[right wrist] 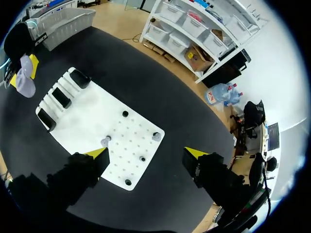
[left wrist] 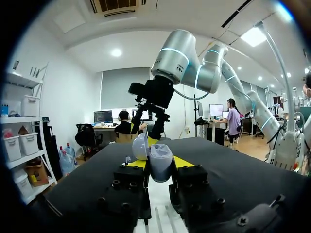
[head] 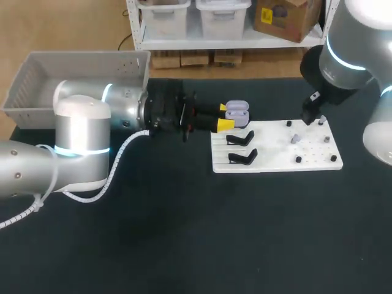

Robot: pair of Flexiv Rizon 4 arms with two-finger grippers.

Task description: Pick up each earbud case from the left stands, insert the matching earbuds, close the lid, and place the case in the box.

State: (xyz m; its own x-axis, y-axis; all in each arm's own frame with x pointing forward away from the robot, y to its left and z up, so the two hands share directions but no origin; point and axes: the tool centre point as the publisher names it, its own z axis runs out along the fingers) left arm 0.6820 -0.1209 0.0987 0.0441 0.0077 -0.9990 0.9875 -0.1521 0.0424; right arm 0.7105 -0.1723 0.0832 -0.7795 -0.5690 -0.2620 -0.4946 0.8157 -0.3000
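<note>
A lavender earbud case (head: 237, 111) with its lid up is held over the far left corner of the white board (head: 275, 160). My left gripper (head: 224, 117) is shut on it. In the left wrist view the case (left wrist: 160, 161) sits upright between the yellow tips of that gripper (left wrist: 158, 164). Three empty black stands (head: 240, 139) lie on the board's left part. Two lavender earbuds (head: 294, 139) and small black ones (head: 298, 159) stand on the board's right half. My right gripper (right wrist: 146, 153) hangs open above the board (right wrist: 92, 116), over the lavender earbuds (right wrist: 105, 141), with nothing between its fingers.
A grey bin (head: 37, 76) stands at the table's far left, behind my left arm. Dark table surface (head: 202, 233) stretches in front of the board. My right arm (left wrist: 156, 94) hangs just ahead of the held case in the left wrist view.
</note>
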